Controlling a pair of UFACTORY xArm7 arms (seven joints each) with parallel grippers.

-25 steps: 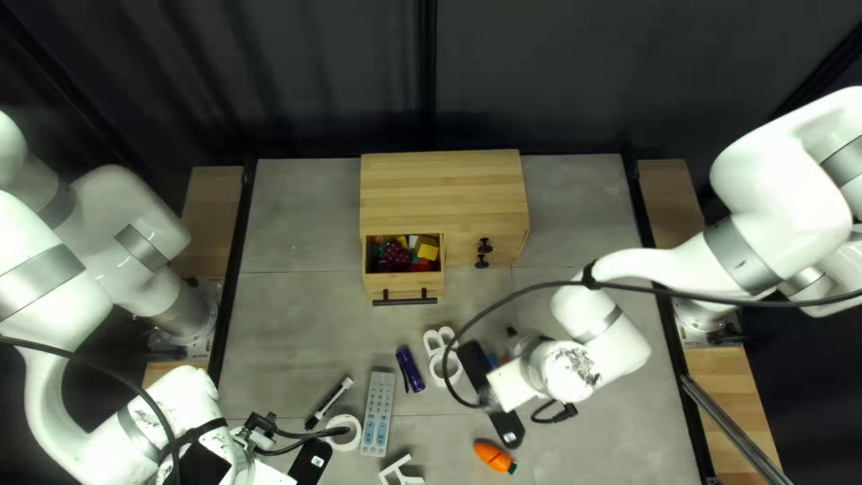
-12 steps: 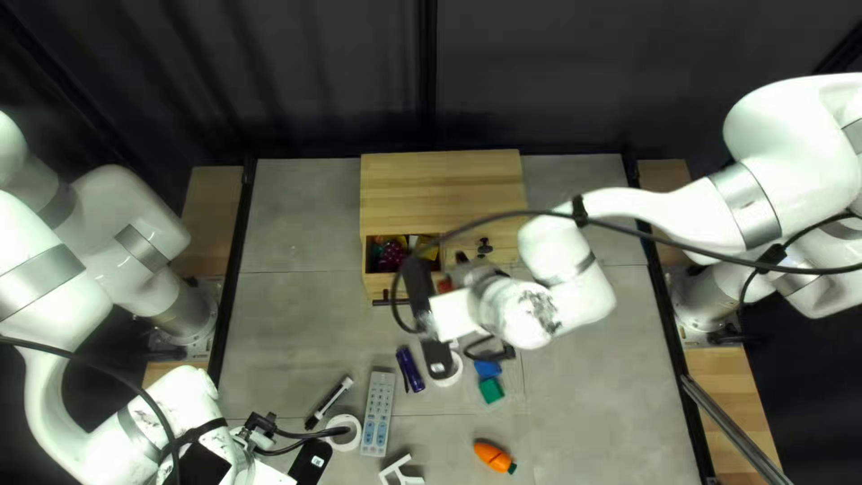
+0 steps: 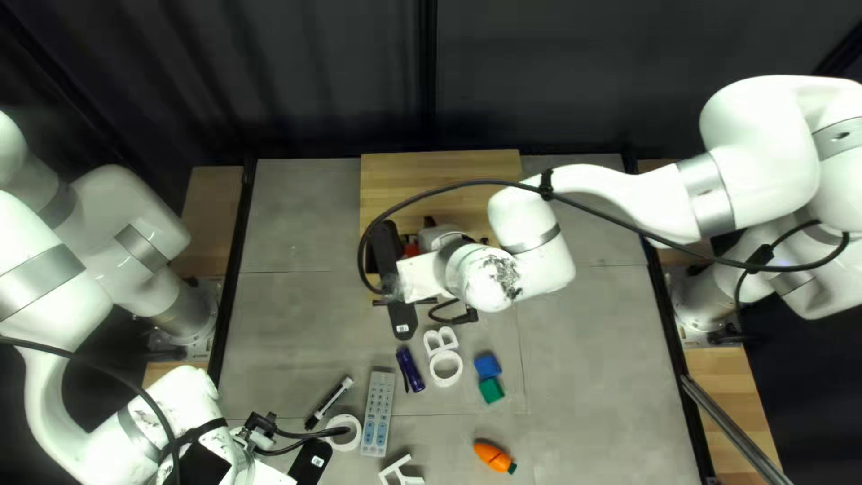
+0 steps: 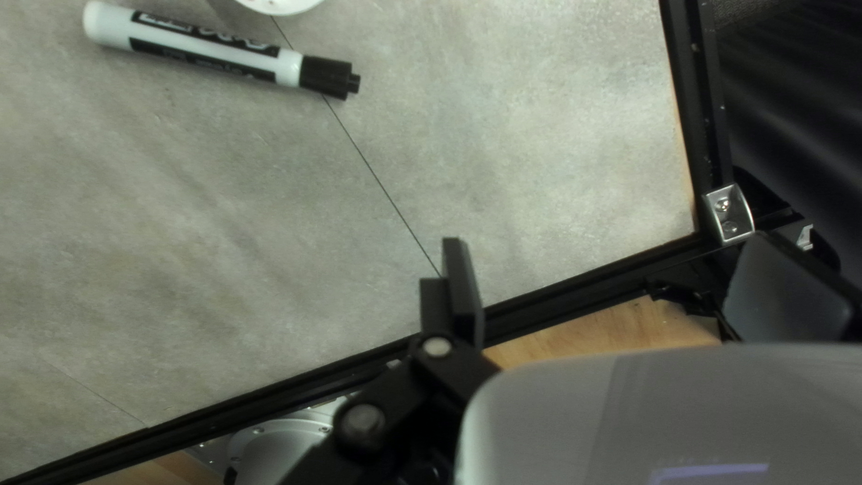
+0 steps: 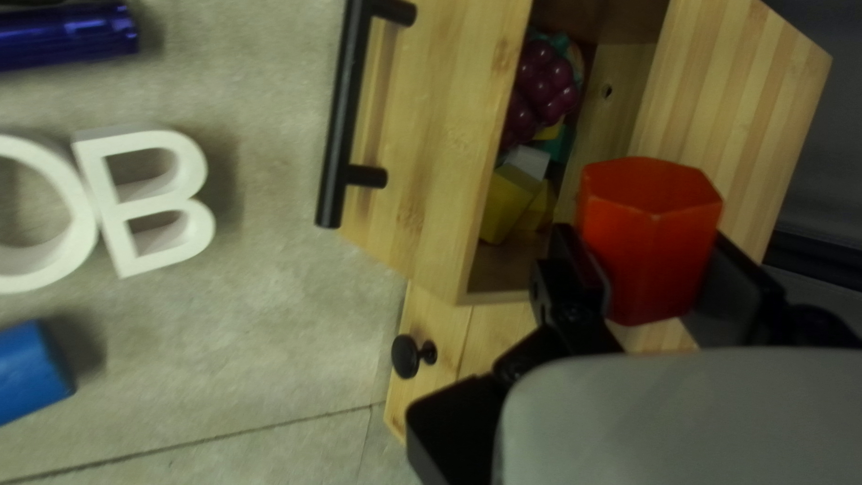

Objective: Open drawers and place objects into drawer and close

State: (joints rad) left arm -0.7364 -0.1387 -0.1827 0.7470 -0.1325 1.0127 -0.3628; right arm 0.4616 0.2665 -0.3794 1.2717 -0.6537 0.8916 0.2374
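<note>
Drawer (image 5: 422, 135): pulled open, its black handle (image 5: 341, 108) facing the near edge; grapes (image 5: 539, 90), a white block (image 5: 530, 162) and a yellow block (image 5: 505, 205) are already piled inside
Cabinet (image 3: 382, 175): parked mid-way along the worktop's (image 3: 296, 305) far edge, the open drawer is carried at its left side
Left gripper (image 3: 310, 460): held by the near left corner, jaws spread wide
Marker (image 3: 329, 402): laid at a slant, just ahead of that one
White ring (image 3: 357, 436): partly covered by a cable
Remote (image 3: 379, 413): set lengthwise, pointed roughly at the far edge
White angular piece (image 3: 395, 467): placed nearer the near edge than the remote
Flashlight (image 3: 410, 368): laid down between remote and letters
Right gripper (image 3: 409, 247): held over the open drawer, jaws pinching the red block from both sides
Red block (image 5: 648, 238): gripped above the drawer, how high can't be told
White letters: B (image 5: 109, 216) and O (image 5: 27, 271), pushed together so they touch
Blue block (image 3: 488, 365): set right of the O
Green block (image 3: 491, 390): put just beside the blue one, on its near-edge side
Toy carrot (image 3: 490, 455): left lying closer to the near edge, tilted toward the near right corner
</note>
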